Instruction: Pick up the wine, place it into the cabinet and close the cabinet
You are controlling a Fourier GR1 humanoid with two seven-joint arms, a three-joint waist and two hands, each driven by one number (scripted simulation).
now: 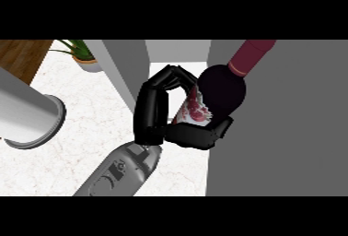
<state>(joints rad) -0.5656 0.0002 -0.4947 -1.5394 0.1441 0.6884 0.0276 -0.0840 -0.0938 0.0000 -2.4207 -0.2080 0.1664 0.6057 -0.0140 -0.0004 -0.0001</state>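
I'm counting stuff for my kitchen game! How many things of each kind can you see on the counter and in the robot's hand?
Wine bottles: 1, held in the hand
Potted plants: 1
Grey cylinders: 1
Cabinets: 1
Total: 4

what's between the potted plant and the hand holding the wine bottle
In the head view, a grey cabinet panel stands between the potted plant and the hand curled round the wine bottle.
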